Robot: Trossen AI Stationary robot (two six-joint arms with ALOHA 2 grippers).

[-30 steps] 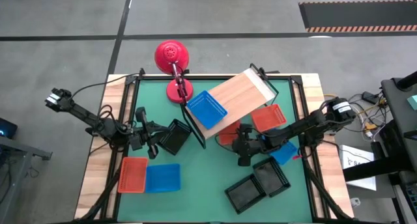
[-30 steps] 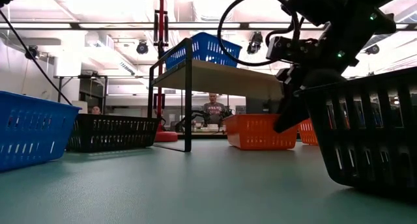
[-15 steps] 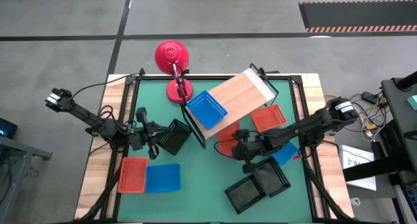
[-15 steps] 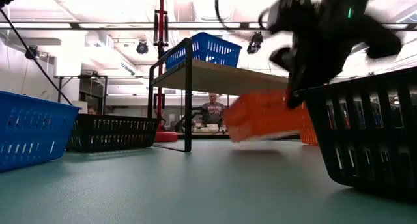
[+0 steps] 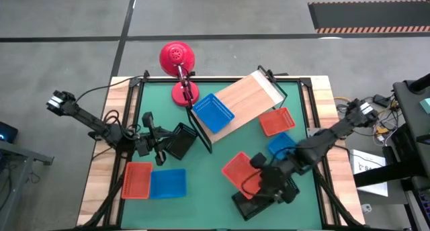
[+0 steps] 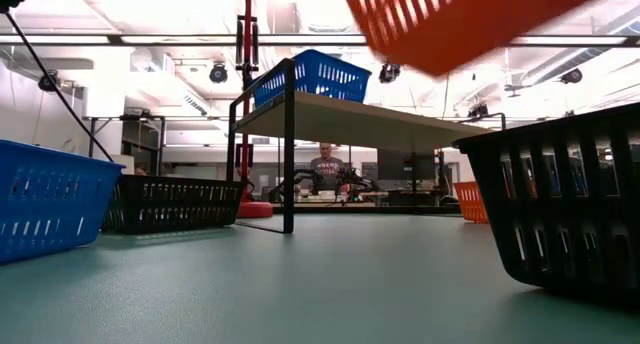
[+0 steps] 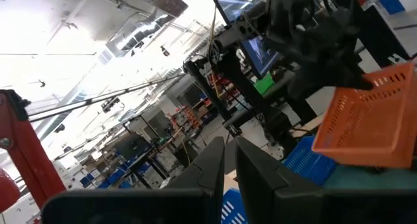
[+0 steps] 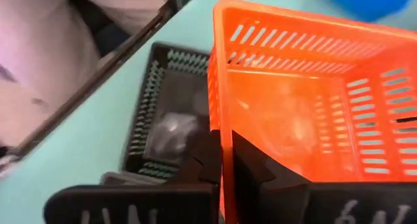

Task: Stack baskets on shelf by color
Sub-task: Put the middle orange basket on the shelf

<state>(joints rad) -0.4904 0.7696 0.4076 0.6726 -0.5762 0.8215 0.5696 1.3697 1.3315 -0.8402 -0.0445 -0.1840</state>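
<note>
My right gripper (image 5: 255, 173) is shut on a red-orange basket (image 5: 237, 169) and holds it high over the table's near right part, above two black baskets (image 5: 269, 191). The basket also shows at the top of the low view (image 6: 450, 19). The wooden shelf (image 5: 248, 97) stands at the far middle on its black wire legs, with a blue basket (image 5: 213, 113) on its left end. My left gripper (image 5: 163, 146) is shut at the left side of a black basket (image 5: 180, 140) that rests on the mat. No basket shows between its fingers (image 7: 214, 167). My right gripper pinches one side wall of the red-orange basket at its rim (image 8: 223, 129), one finger (image 8: 254, 168) inside the basket and one (image 8: 210, 160) outside. The basket is lifted clear of the table and hangs tilted.
A red-orange basket (image 5: 138, 179) and a blue basket (image 5: 168, 183) sit at the near left. Another red-orange basket (image 5: 277, 121) and a blue one (image 5: 281, 144) lie right of the shelf. A red lamp (image 5: 177, 58) stands at the far edge. People show in the room behind (image 6: 325, 169).
My right gripper has risen and gone toward the table's near edge with the red-orange basket. The basket stood on the mat beside the shelf; now it is lifted clear, tilted, above the black baskets. A blue basket that the arm hid now shows.
</note>
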